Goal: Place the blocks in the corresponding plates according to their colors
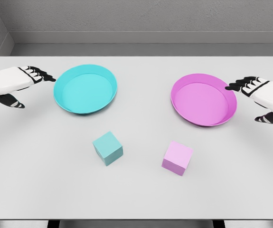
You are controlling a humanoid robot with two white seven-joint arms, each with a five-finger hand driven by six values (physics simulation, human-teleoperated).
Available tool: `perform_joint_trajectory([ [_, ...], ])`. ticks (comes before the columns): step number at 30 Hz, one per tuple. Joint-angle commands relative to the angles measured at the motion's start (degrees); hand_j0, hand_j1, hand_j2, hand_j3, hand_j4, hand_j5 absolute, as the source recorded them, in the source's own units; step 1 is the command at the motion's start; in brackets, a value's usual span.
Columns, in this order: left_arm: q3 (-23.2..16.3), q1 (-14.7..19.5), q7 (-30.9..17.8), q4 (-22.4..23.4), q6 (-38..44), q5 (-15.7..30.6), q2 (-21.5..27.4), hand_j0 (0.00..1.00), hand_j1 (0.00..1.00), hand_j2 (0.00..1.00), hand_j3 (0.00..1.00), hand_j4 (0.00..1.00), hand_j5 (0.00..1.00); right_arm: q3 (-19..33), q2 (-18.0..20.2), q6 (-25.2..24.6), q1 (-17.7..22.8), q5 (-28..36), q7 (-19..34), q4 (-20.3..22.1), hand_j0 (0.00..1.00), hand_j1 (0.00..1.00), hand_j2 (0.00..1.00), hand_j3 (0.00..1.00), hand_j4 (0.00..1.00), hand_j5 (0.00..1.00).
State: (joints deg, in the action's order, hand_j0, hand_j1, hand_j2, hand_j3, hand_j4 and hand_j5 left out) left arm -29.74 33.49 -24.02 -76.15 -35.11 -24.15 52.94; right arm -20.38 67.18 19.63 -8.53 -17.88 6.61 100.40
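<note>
A teal block [108, 148] and pink block [177, 158] lie on the table before their matching teal plate [65, 101] and pink plate [230, 102].

Surface: white table [136, 194], flat, filled most of the view.
Far left: cyan plate [65, 101] rested on the tabletop.
Far right: pink plate [227, 112], well apart from the cyan one.
Near left: cyan block [108, 148], in front of the cyan plate.
Near right: pink block [177, 158], beside the cyan block, not touching.
</note>
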Motion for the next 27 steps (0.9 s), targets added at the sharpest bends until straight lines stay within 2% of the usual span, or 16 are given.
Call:
perform_joint_trajectory([
  [1, 0.0, 0.0, 0.0, -0.1, 0.1, 0.3, 0.1, 1.0, 1.0, 1.0, 1.0, 1.0, 1.0, 0.0, 0.1, 0.0, 0.0, 0.1, 0.0, 0.0, 1.0, 1.0, 1.0, 1.0, 1.0, 1.0],
  [3, 0.0, 0.0, 0.0, -0.1, 0.1, 0.3, 0.1, 1.0, 1.0, 1.0, 1.0, 1.0, 1.0, 0.2, 0.1, 0.1, -0.1, 0.2, 0.0, 0.1, 1.0, 1.0, 1.0, 1.0, 1.0, 1.0],
  [6, -0.2, -2.3, 0.1, -6.6, 0.1, 0.4, 1.0, 1.0, 1.0, 1.0, 1.0, 1.0, 1.0, -0.5, -0.7, -0.1, -1.9, 0.2, 0.0, 0.1, 1.0, 1.0, 1.0, 1.0, 1.0, 1.0],
  [7, -0.3, -2.4, 0.1, -7.3, 0.1, 0.3, 1.0, 1.0, 1.0, 1.0, 1.0, 1.0, 1.0, -2.0, -1.2, -0.1, -3.2, 0.0, 0.2, 0.1, 1.0, 1.0, 1.0, 1.0, 1.0, 1.0],
  [10, -2.2, -2.7, 0.0, -13.1, 0.1, 0.0, 0.9, 1.0, 1.0, 1.0, 1.0, 1.0, 1.0, -16.3, -5.0, -0.1, -16.5, 0.0, 6.8, 0.1, 1.0, 1.0, 1.0, 1.0, 1.0, 1.0],
  [12, -2.7, -4.0, 0.0, -16.6, 0.1, -0.2, 0.8, 1.0, 1.0, 1.0, 1.0, 1.0, 1.0, -24.4, -8.4, 0.0, -23.6, 0.0, 11.6, 0.1, 1.0, 1.0, 1.0, 1.0, 1.0, 1.0],
  [13, -2.7, -4.2, 0.0, -17.7, 0.1, -0.3, 0.8, 1.0, 1.0, 1.0, 1.0, 1.0, 1.0, -26.8, -9.3, 0.1, -25.5, 0.0, 12.7, 0.1, 1.0, 1.0, 1.0, 1.0, 1.0, 1.0],
  [14, -2.7, -5.6, 0.0, -20.3, 0.1, -0.6, 0.5, 1.0, 1.0, 1.0, 1.0, 1.0, 1.0, -30.7, -12.0, 0.3, -28.6, 0.0, 15.1, 0.1, 1.0, 1.0, 1.0, 1.0, 1.0, 1.0],
  [15, -2.7, -6.3, 0.0, -21.5, 0.1, -0.7, 0.3, 1.0, 1.0, 1.0, 1.0, 1.0, 1.0, -32.2, -14.2, 0.6, -29.8, 0.0, 17.5, 0.1, 1.0, 1.0, 1.0, 1.0, 1.0, 1.0],
  [18, -4.5, -6.3, 0.0, -22.5, 0.1, -0.7, -0.2, 1.0, 1.0, 1.0, 1.0, 1.0, 1.0, -34.9, -15.5, 1.4, -30.8, 0.0, 18.6, 0.1, 1.0, 1.0, 1.0, 1.0, 1.0, 1.0],
  [21, -5.7, -6.3, 0.0, -23.3, 0.1, -0.7, -2.3, 1.0, 1.0, 1.0, 1.0, 1.0, 1.0, -35.1, -14.4, 7.8, -30.9, 0.0, 19.0, 0.1, 1.0, 1.0, 1.0, 1.0, 1.0, 1.0],
  [24, -7.3, -6.2, -0.1, -23.4, 0.1, -0.8, -4.3, 1.0, 1.0, 1.0, 1.0, 1.0, 1.0, -34.6, -11.3, 15.2, -30.9, -0.1, 20.5, 0.1, 1.0, 1.0, 1.0, 1.0, 1.0, 1.0],
  [27, -9.1, -6.2, -0.1, -24.0, 0.1, -1.3, -6.1, 1.0, 1.0, 1.0, 1.0, 1.0, 1.0, -34.5, -10.3, 15.4, -30.8, -0.1, 20.6, 0.1, 1.0, 1.0, 1.0, 1.0, 1.0, 1.0],
])
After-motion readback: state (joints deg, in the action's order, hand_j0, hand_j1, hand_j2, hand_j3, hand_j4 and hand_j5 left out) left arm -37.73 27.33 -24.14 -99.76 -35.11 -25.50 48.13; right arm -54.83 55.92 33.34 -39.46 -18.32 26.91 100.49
